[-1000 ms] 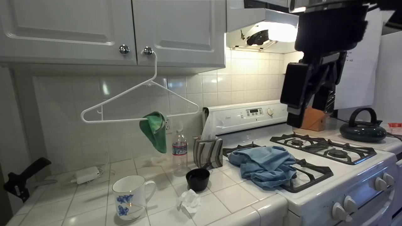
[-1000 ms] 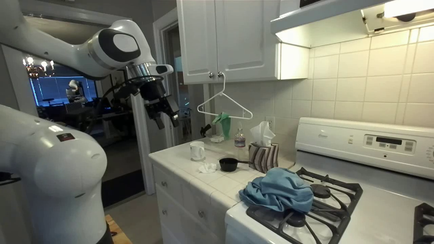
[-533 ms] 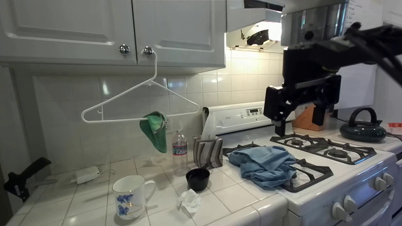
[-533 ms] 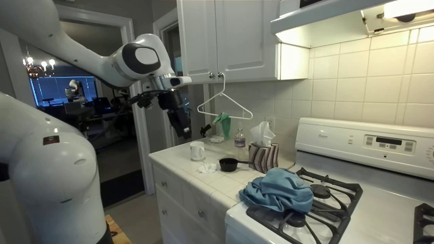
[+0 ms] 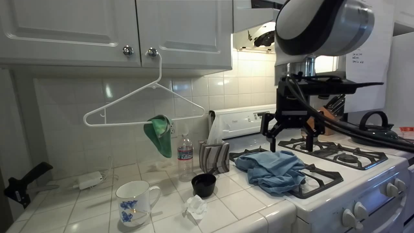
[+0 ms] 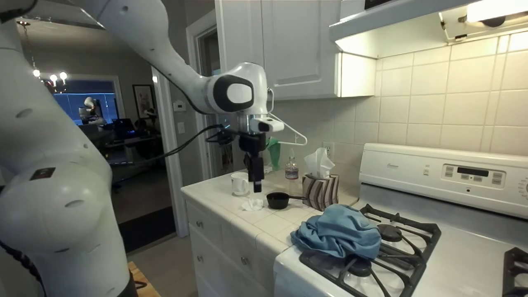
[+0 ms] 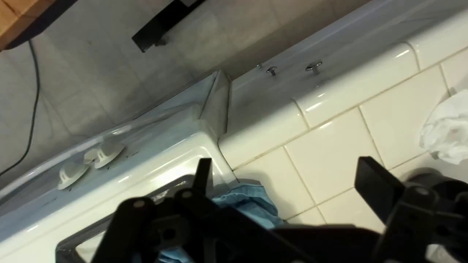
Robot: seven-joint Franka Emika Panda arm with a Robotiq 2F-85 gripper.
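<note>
Partly behind the jaws, blue cloth [image 7: 254, 201].

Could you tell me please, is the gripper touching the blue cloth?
Apart. In an exterior view, the gripper and the blue cloth have a clear gap, with the counter showing between them.

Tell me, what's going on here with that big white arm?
A robot arm hangs over the tiled counter, its pincer open and holding nothing. A crumpled blue cloth lies close by, mostly on the stove. On the counter stand a flowered mug and a small black pan, and a green cloth hangs over a white hanger hooked on a cabinet knob.
</note>
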